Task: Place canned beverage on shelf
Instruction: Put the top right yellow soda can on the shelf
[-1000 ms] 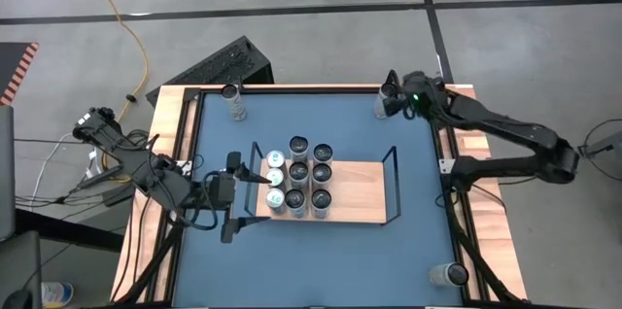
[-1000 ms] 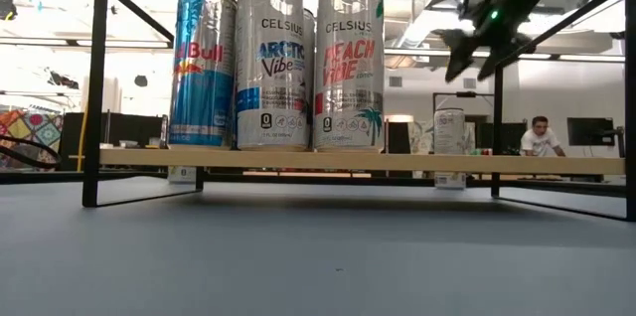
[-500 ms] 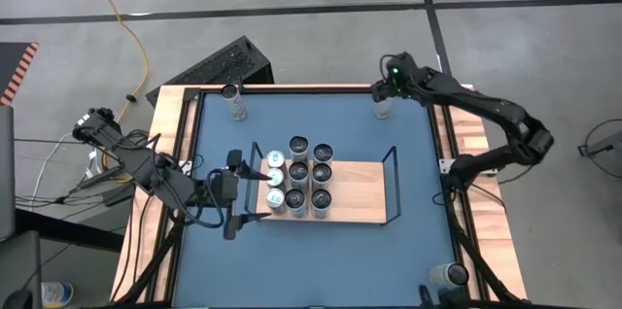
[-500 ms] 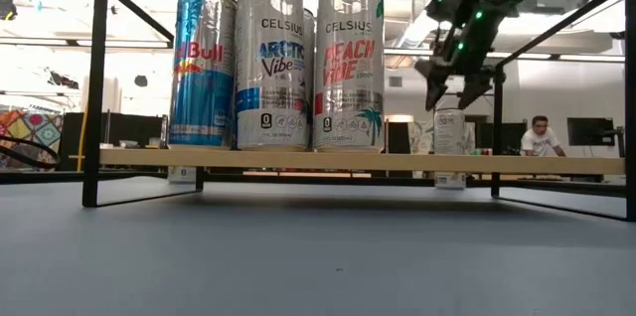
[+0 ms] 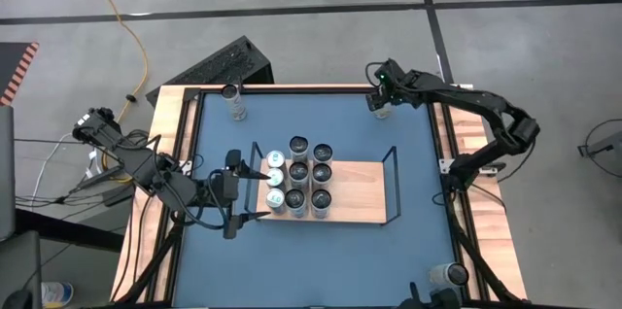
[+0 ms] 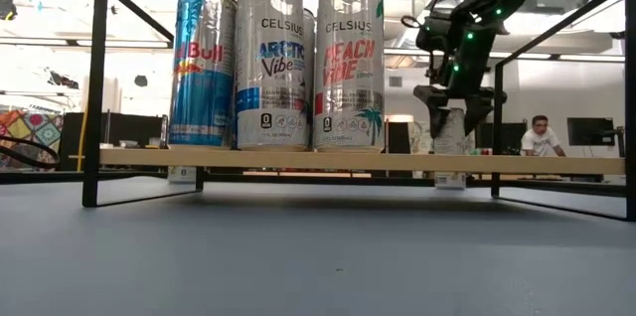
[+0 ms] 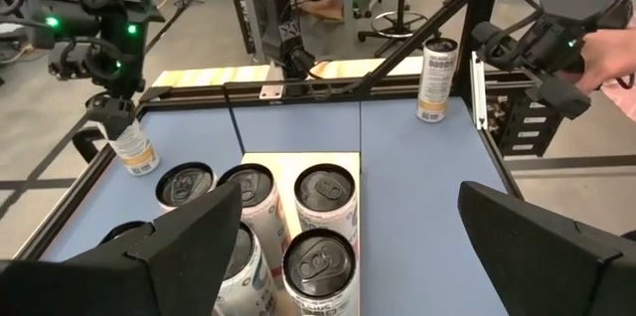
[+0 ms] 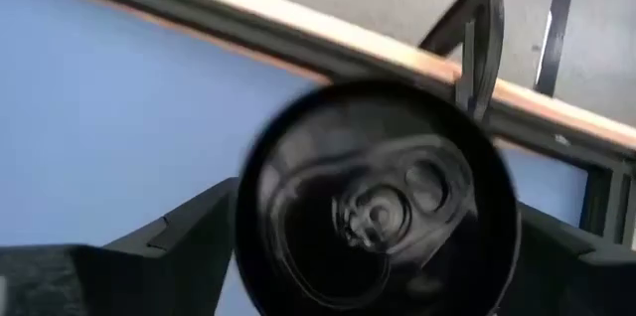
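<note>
Since the earlier frame, the right pincer [image 5: 380, 102] has dropped over the far corner can [image 6: 449, 129], jaws wide around its top but not gripping, ready to carry it to the shelf [image 5: 364, 197]. Left pincer [image 5: 255, 198] waits open beside the shelf.

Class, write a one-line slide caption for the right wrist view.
Right gripper, fingers open, poised directly above a can's top near the blue table's far edge.
</note>
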{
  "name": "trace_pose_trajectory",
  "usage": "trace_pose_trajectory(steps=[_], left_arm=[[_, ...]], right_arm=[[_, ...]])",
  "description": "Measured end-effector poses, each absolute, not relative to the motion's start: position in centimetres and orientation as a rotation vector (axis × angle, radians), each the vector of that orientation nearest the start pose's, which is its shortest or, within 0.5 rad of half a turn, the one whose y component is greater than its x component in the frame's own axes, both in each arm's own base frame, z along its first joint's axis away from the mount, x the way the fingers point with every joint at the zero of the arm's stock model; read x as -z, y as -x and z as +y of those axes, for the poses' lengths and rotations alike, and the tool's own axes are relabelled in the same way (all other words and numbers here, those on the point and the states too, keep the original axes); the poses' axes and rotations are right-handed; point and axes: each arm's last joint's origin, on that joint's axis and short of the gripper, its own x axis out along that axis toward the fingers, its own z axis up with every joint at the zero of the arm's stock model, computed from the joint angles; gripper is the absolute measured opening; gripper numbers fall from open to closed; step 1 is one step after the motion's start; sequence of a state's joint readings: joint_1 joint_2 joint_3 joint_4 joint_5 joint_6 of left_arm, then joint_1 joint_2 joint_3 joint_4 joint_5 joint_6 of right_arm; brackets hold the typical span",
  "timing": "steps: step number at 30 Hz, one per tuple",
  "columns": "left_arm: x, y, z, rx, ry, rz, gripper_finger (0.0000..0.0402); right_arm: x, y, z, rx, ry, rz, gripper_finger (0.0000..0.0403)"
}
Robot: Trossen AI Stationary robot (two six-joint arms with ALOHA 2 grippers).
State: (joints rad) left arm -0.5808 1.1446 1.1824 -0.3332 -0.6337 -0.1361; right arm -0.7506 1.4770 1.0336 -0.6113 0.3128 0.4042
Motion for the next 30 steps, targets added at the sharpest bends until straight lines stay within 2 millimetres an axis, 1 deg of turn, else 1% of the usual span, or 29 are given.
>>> trace_pose_trajectory(steps=[3, 9, 10, 14, 17, 19, 22, 25, 30], left_arm=[[-38.7, -21.1, -11.8, -0.071, -0.034, 0.238, 0.0361], [-38.6, -21.1, -11.7, -0.075, -0.035, 0.239, 0.0361], [-38.6, -21.0, -11.7, -0.076, -0.037, 0.242, 0.0361], [-38.3, -21.0, -11.7, -0.079, -0.049, 0.268, 0.0361], [-38.3, -21.0, -11.7, -0.082, -0.028, 0.27, 0.0361], [-38.3, -21.0, -11.7, -0.083, -0.018, 0.27, 0.0361], [-38.3, -21.0, -11.7, -0.085, -0.004, 0.269, 0.0361], [-38.3, -20.9, -11.7, -0.086, 0.011, 0.269, 0.0361], [-38.3, -20.9, -11.7, -0.087, 0.012, 0.269, 0.0361]], right_arm=[[-23.1, -20.4, -20.2, 1.171, -0.575, 0.903, 0.0322], [-23.1, -20.3, -20.2, 1.168, -0.577, 0.913, 0.0219], [-23.1, -20.4, -20.2, 1.162, -0.574, 0.916, 0.0209], [-23.1, -20.5, -20.0, 1.151, -0.573, 0.918, 0.0209], [-23.1, -20.7, -19.6, 1.167, -0.603, 0.916, 0.0209], [-23.6, -20.7, -19.1, 1.172, -0.623, 0.941, 0.0209], [-24.8, -21.2, -17.7, 1.168, -0.61, 1.007, 0.0209], [-27.4, -22.3, -16.5, 1.196, -0.56, 0.995, 0.0209], [-31.8, -24.1, -13.3, 1.198, -0.486, 0.936, 0.0209]])
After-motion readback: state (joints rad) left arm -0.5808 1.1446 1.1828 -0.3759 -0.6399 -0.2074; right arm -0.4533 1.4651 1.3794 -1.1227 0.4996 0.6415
